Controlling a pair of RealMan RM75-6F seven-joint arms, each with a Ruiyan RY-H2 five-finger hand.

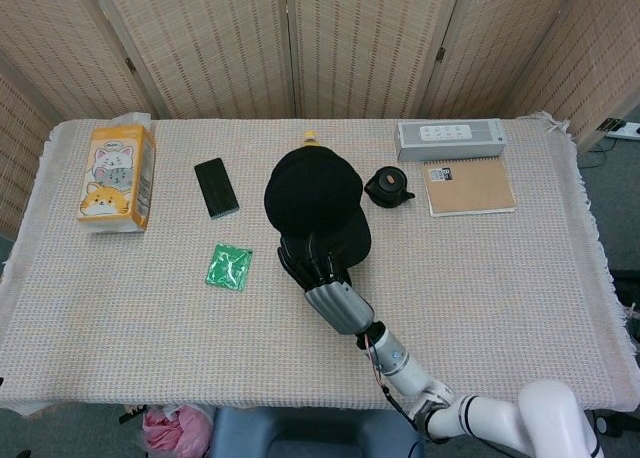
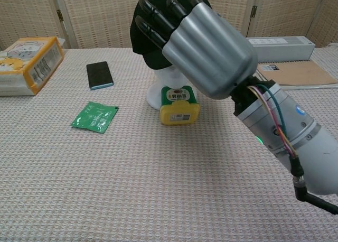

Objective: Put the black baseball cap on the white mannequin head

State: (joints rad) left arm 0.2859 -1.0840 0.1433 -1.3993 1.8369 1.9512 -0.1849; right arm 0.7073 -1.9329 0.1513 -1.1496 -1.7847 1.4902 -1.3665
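Note:
The black baseball cap [image 1: 313,191] sits on top of the white mannequin head [image 2: 157,83] in the middle of the table, brim toward me. From above, the cap hides the head. My right hand [image 1: 327,281] reaches in from the near side, its fingers [image 1: 303,252] straightened and spread over the brim. In the chest view the right hand [image 2: 207,47] fills the upper middle, its dark fingers [image 2: 158,16] stretched flat across the cap [image 2: 141,45] with nothing curled in them. The thumb is hidden. My left hand barely shows at the lower left edge of the head view.
A yellow-green bottle [image 2: 179,105] stands against the mannequin's base. A green packet [image 1: 229,266], a black phone [image 1: 215,187] and a cat-print tissue box [image 1: 116,176] lie to the left. A small black object [image 1: 388,187], a brown notebook [image 1: 468,185] and a grey box [image 1: 450,136] lie to the right.

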